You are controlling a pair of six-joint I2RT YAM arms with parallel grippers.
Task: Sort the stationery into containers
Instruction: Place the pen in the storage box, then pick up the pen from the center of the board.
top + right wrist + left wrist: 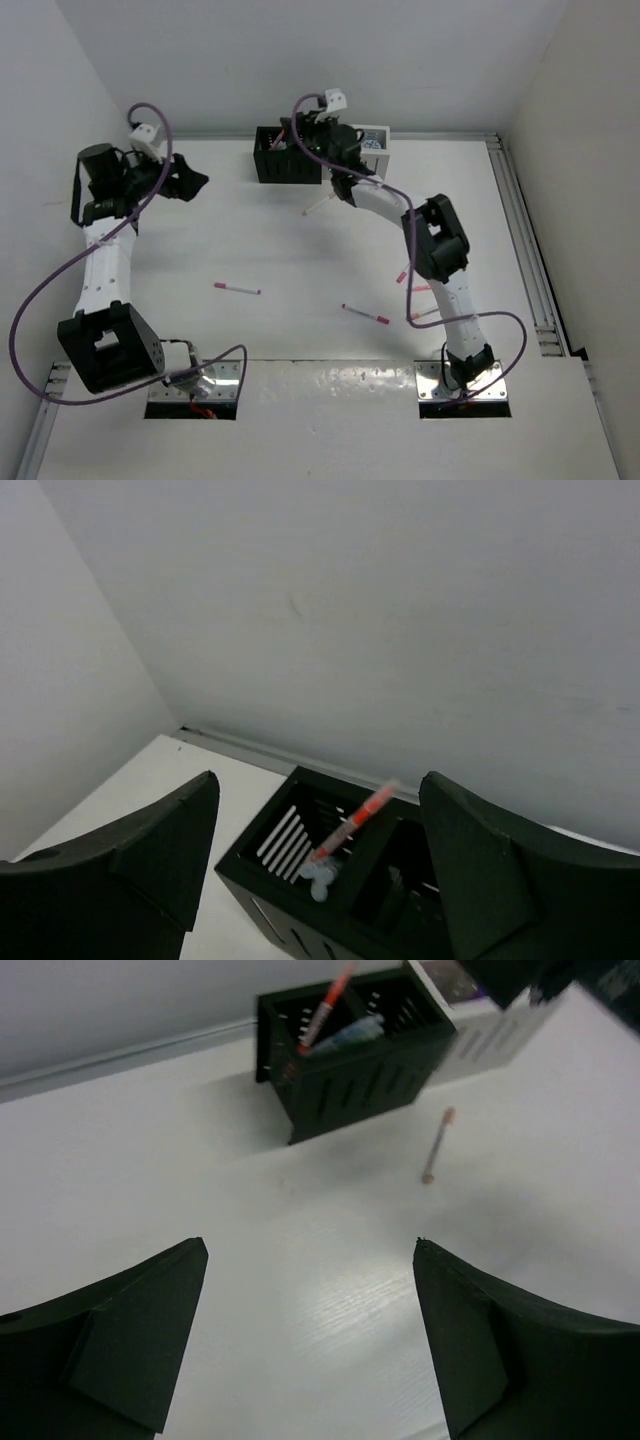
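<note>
Left gripper and right gripper both gape wide, holding nothing. An orange pen leans in the left compartment of the black box. Pink pens lie loose mid-table. Expect them to be light, stiff and prone to roll; pinch each mid-barrel, crosswise.

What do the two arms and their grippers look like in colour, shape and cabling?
Both the left arm and the right arm have white links and bulky black joints. A purple cable loops along each. The left gripper and the right gripper each have two broad, matte black, wedge-shaped fingers. A small white block sits at each wrist.
</note>
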